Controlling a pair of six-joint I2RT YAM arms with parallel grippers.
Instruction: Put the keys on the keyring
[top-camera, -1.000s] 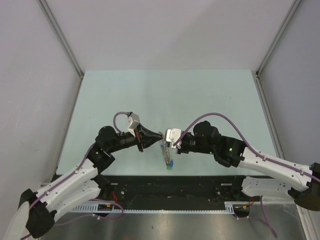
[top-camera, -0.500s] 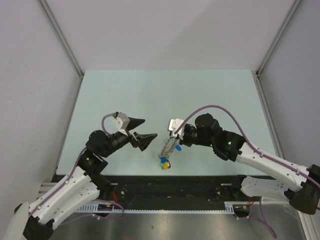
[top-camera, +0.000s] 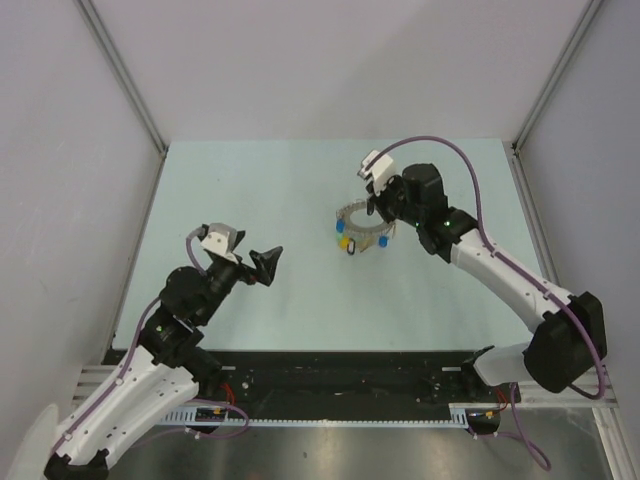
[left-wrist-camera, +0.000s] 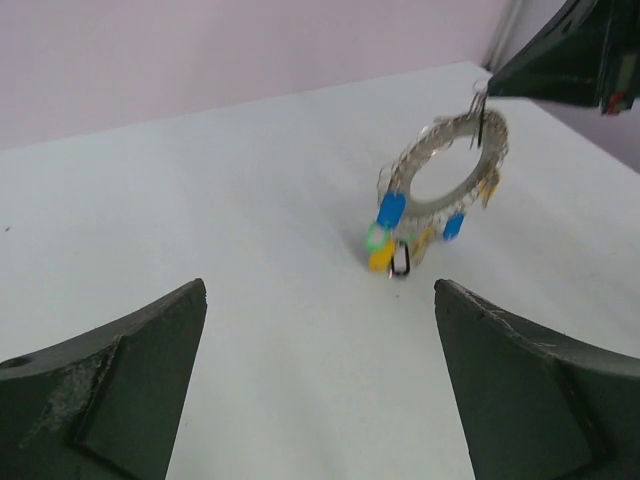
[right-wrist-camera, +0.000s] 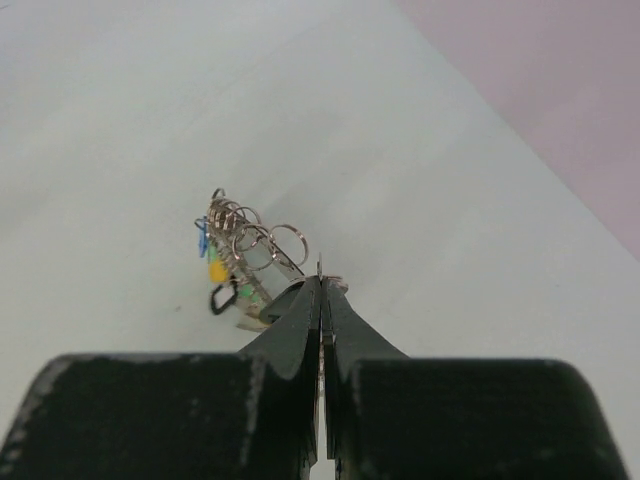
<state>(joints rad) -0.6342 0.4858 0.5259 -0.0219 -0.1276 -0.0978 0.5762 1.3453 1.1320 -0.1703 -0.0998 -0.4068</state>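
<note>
left gripper (left-wrist-camera: 320, 290): jaws spread wide, nothing held between them. It is raised over the table (top-camera: 250, 190) and pointed toward the keyring (left-wrist-camera: 405, 165).
left gripper position: near-left part of the table in the top view, well apart from the keyring.
right gripper (right-wrist-camera: 320, 288): jaws pressed fully together, with a thin wire loop on the keyring's rim pinched at the tips.
right gripper position: reached out over the far-right part of the table, at the far edge of the keyring.
keyring: grey coiled loop, tilted. The pinched edge is lifted and the opposite edge hangs lower, still well above the table surface. There is no contact with the table.
keyring location: far-right of table centre, just beside the right gripper tips.
keys (left-wrist-camera: 391, 210): already threaded on the keyring and hanging in a cluster at its low edge.
key colours: blue, green, yellow and black heads are seen in the left wrist view, with a second blue head further along the rim.
right wrist view: keyring is seen edge-on. Wire coils, one yellow head and one black head are made out; the rest is blurred.
</note>
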